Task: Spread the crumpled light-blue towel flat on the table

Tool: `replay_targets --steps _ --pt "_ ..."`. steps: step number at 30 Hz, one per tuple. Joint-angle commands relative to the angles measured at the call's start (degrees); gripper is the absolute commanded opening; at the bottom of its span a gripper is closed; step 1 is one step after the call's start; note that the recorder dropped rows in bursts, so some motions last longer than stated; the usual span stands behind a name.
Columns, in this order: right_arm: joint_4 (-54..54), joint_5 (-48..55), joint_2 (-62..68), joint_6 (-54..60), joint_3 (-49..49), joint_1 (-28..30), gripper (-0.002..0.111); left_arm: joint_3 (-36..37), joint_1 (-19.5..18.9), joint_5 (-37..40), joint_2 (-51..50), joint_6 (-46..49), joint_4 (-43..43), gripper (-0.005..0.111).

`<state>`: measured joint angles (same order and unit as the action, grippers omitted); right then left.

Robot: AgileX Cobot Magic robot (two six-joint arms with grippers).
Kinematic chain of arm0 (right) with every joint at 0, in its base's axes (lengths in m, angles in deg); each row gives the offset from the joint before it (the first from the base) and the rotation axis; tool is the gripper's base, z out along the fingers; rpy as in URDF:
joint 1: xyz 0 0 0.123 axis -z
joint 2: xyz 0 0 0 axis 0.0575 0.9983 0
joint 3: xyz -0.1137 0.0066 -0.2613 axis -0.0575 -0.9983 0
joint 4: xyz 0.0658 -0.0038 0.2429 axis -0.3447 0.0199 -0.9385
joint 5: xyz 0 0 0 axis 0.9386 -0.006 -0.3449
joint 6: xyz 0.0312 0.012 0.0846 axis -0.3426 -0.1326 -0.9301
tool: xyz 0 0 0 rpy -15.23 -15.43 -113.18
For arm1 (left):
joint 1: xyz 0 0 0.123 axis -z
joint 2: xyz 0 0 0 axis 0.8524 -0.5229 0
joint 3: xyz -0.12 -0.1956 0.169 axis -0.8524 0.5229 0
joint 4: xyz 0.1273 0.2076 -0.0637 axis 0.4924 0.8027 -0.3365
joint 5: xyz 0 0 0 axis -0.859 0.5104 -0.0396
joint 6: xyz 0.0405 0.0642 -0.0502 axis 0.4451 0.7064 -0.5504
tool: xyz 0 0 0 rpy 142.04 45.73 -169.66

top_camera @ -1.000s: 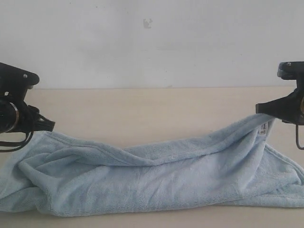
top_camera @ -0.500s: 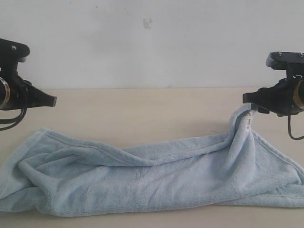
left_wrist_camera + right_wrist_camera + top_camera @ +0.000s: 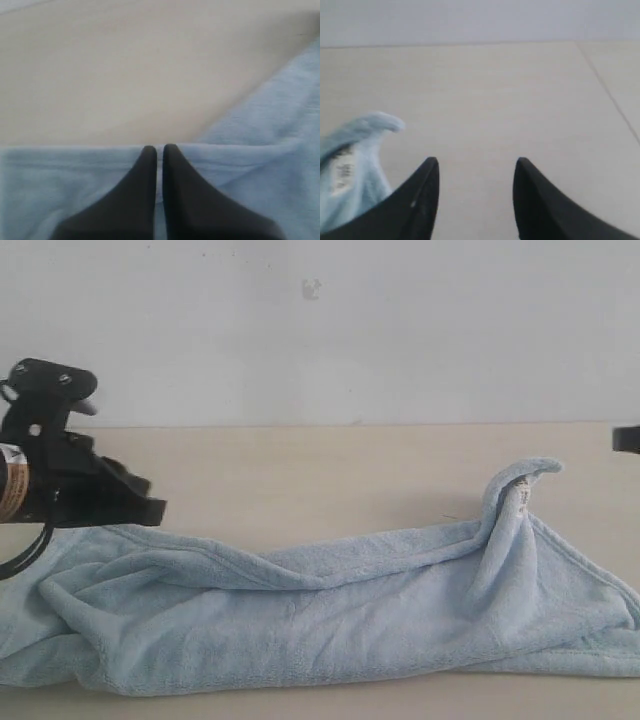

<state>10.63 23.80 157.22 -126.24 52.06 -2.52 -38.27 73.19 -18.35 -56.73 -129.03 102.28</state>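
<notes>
The light-blue towel [image 3: 330, 620] lies rumpled in a long band across the pale-beige table [image 3: 300, 470]. Its right corner stands up in a peak, with the white tag [image 3: 522, 495] showing there. My left gripper [image 3: 155, 512] is shut above the towel's far left edge. In the left wrist view its tips [image 3: 159, 148] hover above the straight hem of the towel [image 3: 260, 165], and the cloth below them lies flat, not bunched. My right gripper [image 3: 476, 165] is open over bare table [image 3: 495, 90], with nothing between its fingers. It is clear of the towel corner [image 3: 360, 150] and tag [image 3: 342, 172].
A whitish-grey wall [image 3: 320, 330] rises behind the table's far edge. Only a sliver of the right arm [image 3: 627, 438] shows at the right border of the exterior view. The towel's near edge reaches almost to the table's front.
The right gripper opened, let go of the tagged corner and pulled away to the right; the corner stays peaked. The left gripper rose, shut, then moved right, above the towel's far edge.
</notes>
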Motion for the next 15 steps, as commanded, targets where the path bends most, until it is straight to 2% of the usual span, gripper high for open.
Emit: replay_targets --steps 1,2,3,4,6,7,9,11,13,15 --pt "-3.5 1.8 -0.9 3.3 -6.2 0.4 0.008 5.1 -0.4 25.9 0.9 3.8 -1.7 0.004" --pt "-4.6 -3.4 -0.9 4.5 -7.9 0.4 0.001 5.6 -0.4 25.4 1.0 9.9 -9.0 0.004" --pt "-6.5 -5.8 -0.9 4.6 -8.4 0.4 0.001 5.4 -0.4 22.4 1.0 16.0 -15.3 0.004" --pt "-12.4 -9.5 -0.9 6.6 -8.7 0.4 0.001 4.1 0.8 19.2 1.4 31.6 -33.2 0.004" --pt "-19.8 -13.4 -0.9 13.3 -8.7 0.4 0.001 0.4 3.2 27.0 1.5 56.8 -55.0 0.004" --pt "-22.1 -12.8 -0.9 16.1 -8.7 0.4 0.001 -4.3 4.0 37.5 1.3 74.6 -69.5 0.004" --pt "-23.9 -5.8 -0.9 21.2 -8.7 0.4 0.001 -8.0 3.8 43.1 1.3 83.6 -79.0 0.004" --pt "-31.2 4.8 -0.5 29.8 -8.2 0.4 0.001 -10.3 3.8 46.9 1.3 88.7 -83.3 0.004" --pt "-40.9 13.2 1.1 40.5 -6.6 1.3 0.001 -10.6 3.8 49.2 1.3 89.1 -83.1 0.004" --pt "-57.7 15.7 3.4 58.0 -4.1 2.2 0.001 -10.1 3.5 52.0 1.2 88.5 -80.3 0.004"
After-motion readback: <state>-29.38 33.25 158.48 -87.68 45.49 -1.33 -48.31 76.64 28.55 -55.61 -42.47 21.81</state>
